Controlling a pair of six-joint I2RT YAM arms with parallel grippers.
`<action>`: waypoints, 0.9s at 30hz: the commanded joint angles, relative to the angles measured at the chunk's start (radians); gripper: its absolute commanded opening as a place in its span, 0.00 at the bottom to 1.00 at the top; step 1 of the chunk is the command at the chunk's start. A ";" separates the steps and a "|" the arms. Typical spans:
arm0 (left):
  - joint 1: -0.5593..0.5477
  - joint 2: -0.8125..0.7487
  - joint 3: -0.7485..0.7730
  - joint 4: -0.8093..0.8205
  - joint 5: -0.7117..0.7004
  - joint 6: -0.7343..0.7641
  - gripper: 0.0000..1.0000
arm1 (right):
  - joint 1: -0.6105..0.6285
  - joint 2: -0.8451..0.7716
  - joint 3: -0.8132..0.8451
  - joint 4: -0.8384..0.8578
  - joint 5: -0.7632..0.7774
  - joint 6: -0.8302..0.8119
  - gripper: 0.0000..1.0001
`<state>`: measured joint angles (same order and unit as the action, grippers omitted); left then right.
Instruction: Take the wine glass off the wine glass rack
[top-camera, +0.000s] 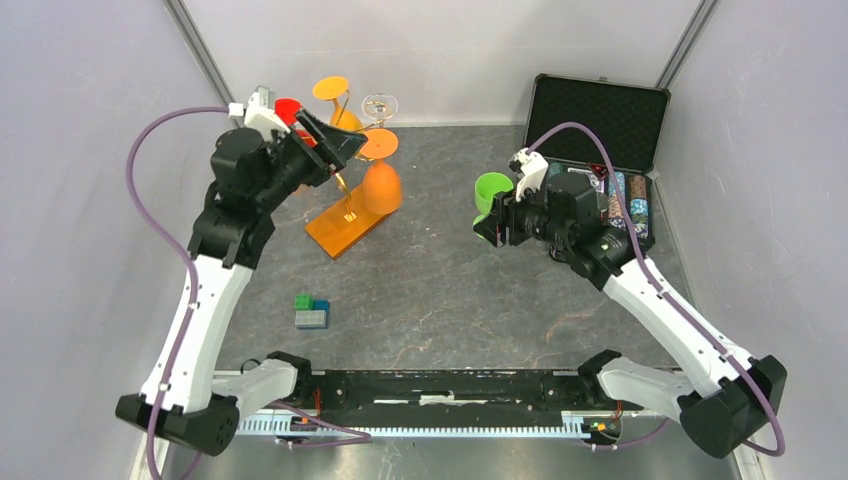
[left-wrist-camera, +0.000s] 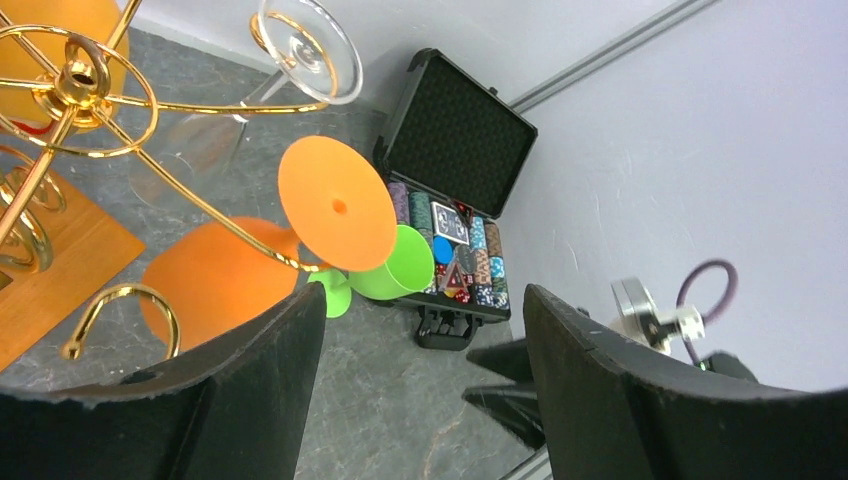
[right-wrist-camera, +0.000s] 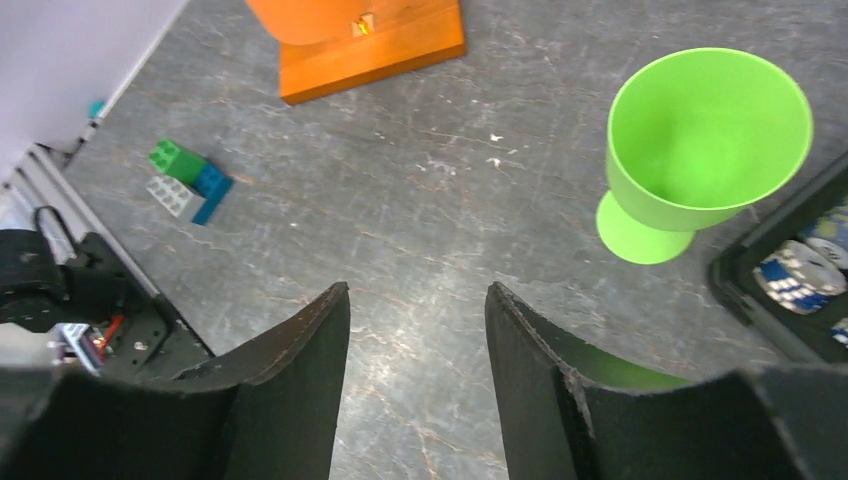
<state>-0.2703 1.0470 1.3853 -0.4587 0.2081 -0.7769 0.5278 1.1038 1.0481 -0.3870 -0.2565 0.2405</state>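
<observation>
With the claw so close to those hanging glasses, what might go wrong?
The open left claw is beside the thin wire arms of the wine glass rack; a nudge might rock it and shake the clear glass loose. The foot of the orange glass hangs in a curled arm, so a crooked pull might snag. The right claw might tip the green glass standing nearby.
</observation>
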 joint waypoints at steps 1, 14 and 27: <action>-0.001 0.056 0.065 0.037 -0.103 -0.047 0.77 | -0.002 -0.064 -0.060 0.169 -0.077 0.116 0.56; -0.002 0.262 0.171 -0.030 -0.065 0.049 0.60 | -0.002 -0.112 -0.122 0.135 0.042 0.065 0.49; -0.002 0.290 0.198 -0.059 -0.013 0.059 0.51 | -0.002 -0.131 -0.158 0.144 0.126 0.077 0.44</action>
<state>-0.2707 1.3273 1.5345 -0.5255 0.1246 -0.7467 0.5278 0.9901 0.8883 -0.2783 -0.1703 0.3134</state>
